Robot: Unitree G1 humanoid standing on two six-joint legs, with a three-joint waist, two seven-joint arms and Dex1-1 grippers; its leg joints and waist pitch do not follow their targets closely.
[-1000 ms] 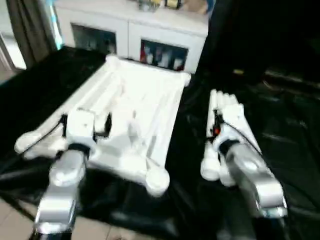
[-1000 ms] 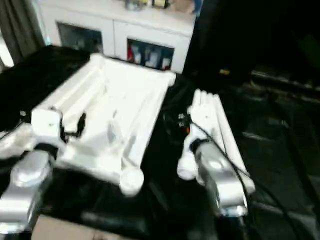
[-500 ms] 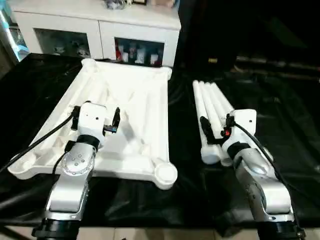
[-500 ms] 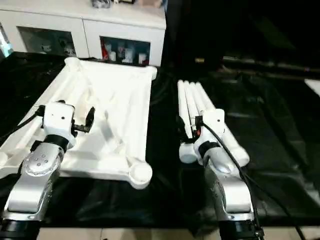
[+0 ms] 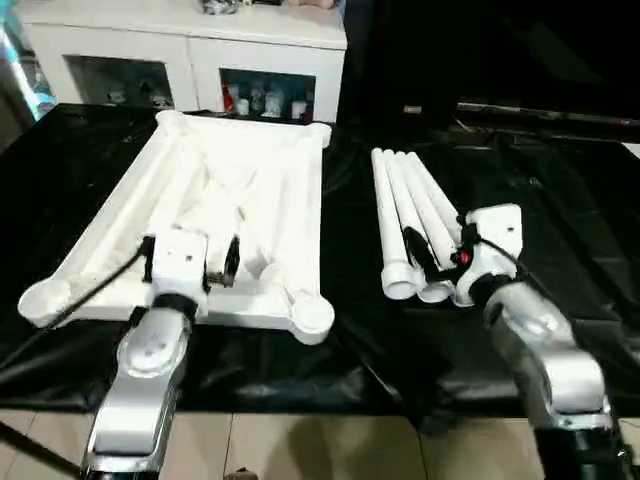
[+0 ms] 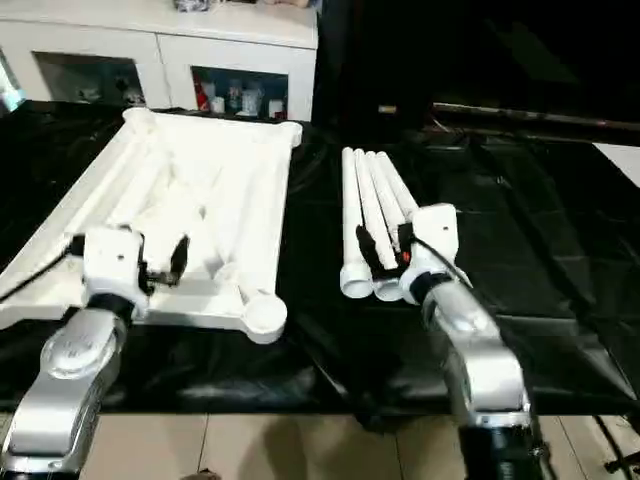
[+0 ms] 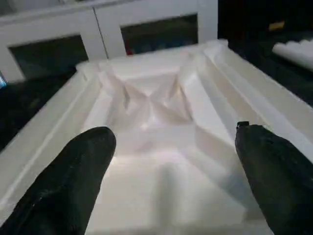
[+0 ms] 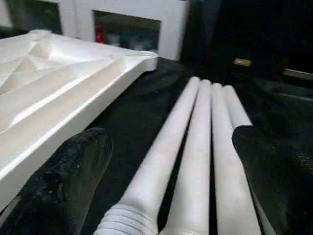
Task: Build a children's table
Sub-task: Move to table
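The children's table lies in parts on the black sheeting. Its white tabletop (image 5: pixel 260 180) rests ribbed side up at the left, with a round socket (image 5: pixel 312 315) at the near right corner. To its right, several white tubular legs (image 5: pixel 405 210) lie side by side, pointing away from me. My left gripper (image 5: pixel 190 250) hovers open over the near part of the tabletop (image 7: pixel 161 107), both black fingers (image 7: pixel 73 176) spread with nothing between them. My right gripper (image 5: pixel 440 245) stands open over the near ends of the legs (image 8: pixel 195 147), touching none that I can see.
The big table in black sheeting (image 5: pixel 560 200) reaches far to the right. A white cabinet (image 5: pixel 200 50) with glass doors stands behind it. Tiled floor (image 5: pixel 300 450) shows below the near edge. A black cable (image 5: pixel 75 300) runs from my left wrist across the tabletop's near left corner.
The head view has swung and steadied, shifting the whole picture. Both grippers have stayed open over the tabletop and the legs, the left one a little closer to the tabletop's near edge.
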